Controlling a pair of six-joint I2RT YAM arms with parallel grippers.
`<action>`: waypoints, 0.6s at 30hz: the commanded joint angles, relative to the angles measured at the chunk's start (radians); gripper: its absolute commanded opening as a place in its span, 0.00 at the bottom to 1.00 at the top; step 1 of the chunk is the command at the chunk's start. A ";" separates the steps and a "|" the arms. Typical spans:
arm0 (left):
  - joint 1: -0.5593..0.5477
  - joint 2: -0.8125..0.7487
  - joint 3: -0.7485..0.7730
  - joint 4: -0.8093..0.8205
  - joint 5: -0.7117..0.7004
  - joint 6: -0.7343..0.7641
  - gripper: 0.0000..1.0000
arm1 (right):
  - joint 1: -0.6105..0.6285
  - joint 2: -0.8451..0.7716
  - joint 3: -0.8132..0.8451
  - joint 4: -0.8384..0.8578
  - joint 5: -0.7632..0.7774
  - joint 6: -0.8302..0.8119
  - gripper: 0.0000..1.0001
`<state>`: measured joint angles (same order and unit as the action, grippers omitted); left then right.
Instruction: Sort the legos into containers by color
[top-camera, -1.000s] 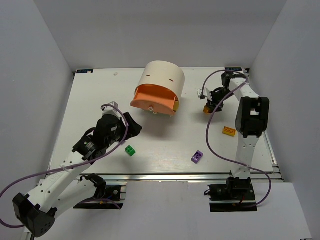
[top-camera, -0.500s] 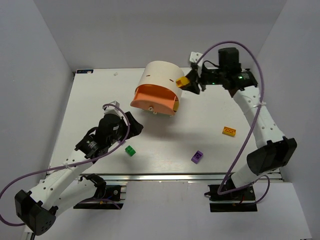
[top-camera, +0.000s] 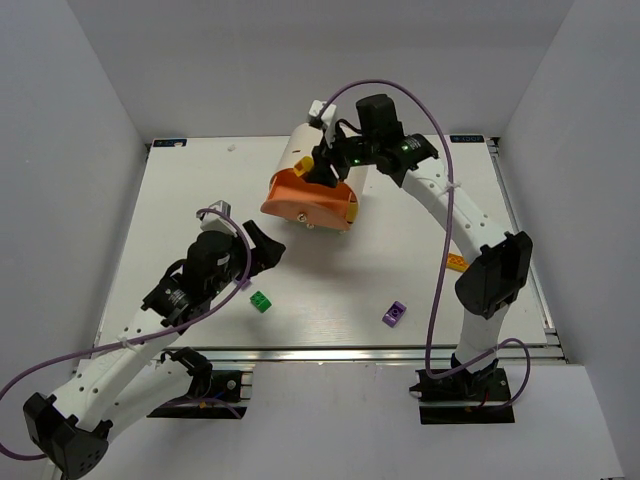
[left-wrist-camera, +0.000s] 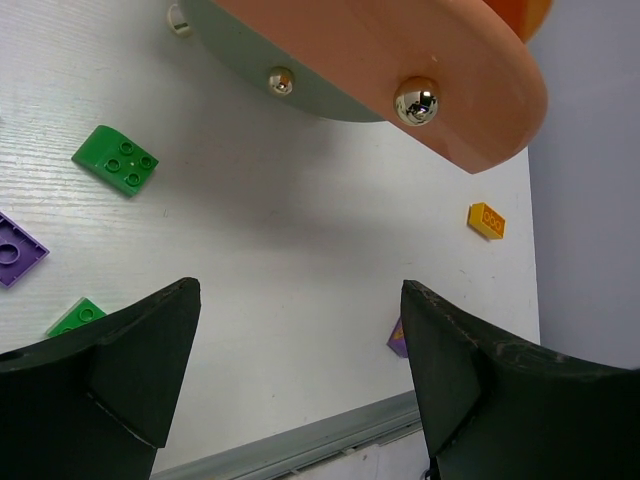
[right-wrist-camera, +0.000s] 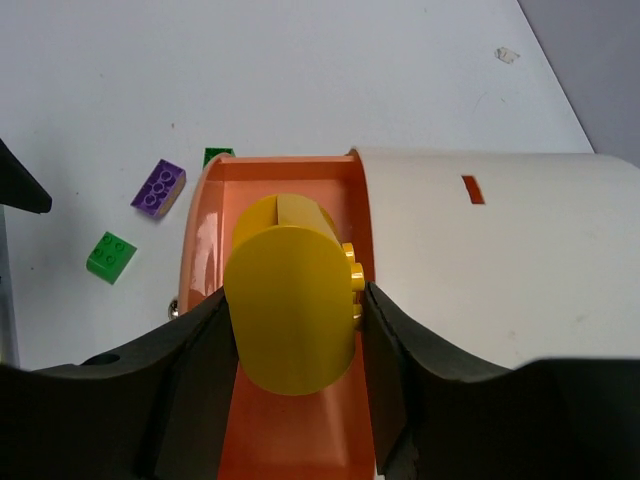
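White table (top-camera: 180, 200); yellow lego (right-wrist-camera: 290, 295) clamped in right hand (right-wrist-camera: 293, 335) above orange drawer (right-wrist-camera: 205, 235).

The right gripper (top-camera: 326, 165) has swung leftward from the far right and now hangs above the open orange drawer (top-camera: 305, 200). The yellow lego (right-wrist-camera: 290, 305) came along, clamped between its fingers.

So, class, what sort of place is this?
Probably a robotics test cell: plain grey enclosure walls, two white robot arms mounted at a white tabletop, and a small green studded plastic brick.
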<state>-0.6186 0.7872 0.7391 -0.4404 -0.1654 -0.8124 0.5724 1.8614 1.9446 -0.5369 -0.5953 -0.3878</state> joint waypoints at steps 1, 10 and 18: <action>-0.004 -0.022 -0.010 0.011 -0.008 -0.007 0.91 | 0.027 -0.022 0.044 0.011 0.038 0.027 0.36; -0.004 0.007 -0.007 0.037 0.010 0.010 0.91 | 0.033 -0.056 0.020 0.012 0.055 0.029 0.70; -0.004 -0.002 -0.001 0.031 0.004 0.019 0.91 | -0.023 -0.206 -0.088 0.124 0.384 0.165 0.19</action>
<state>-0.6186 0.7986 0.7368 -0.4232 -0.1646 -0.8085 0.5861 1.7927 1.8980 -0.5156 -0.4374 -0.3248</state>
